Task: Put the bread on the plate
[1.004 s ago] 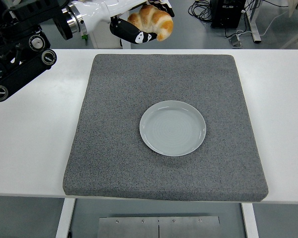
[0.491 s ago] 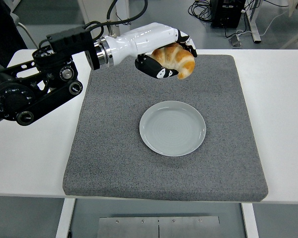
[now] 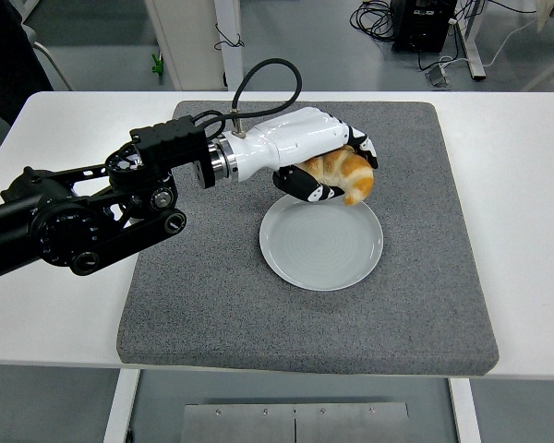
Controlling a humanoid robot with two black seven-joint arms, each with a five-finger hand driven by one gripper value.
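Observation:
My left hand, white with black fingertips, is shut on the bread, a golden-brown croissant. It holds the bread over the pale grey plate, which lies near the middle of the grey mat. My fingers wrap over the top and under the bread, hiding part of it. Whether the bread touches the plate cannot be told. My right hand is not in view.
The black left arm reaches in from the left over the mat's far-left part. The mat lies on the white table. Cables and table legs show on the floor beyond the far edge.
My left hand has carried the bread from above the table's far edge toward me and down, from high over the mat's back to over the plate.

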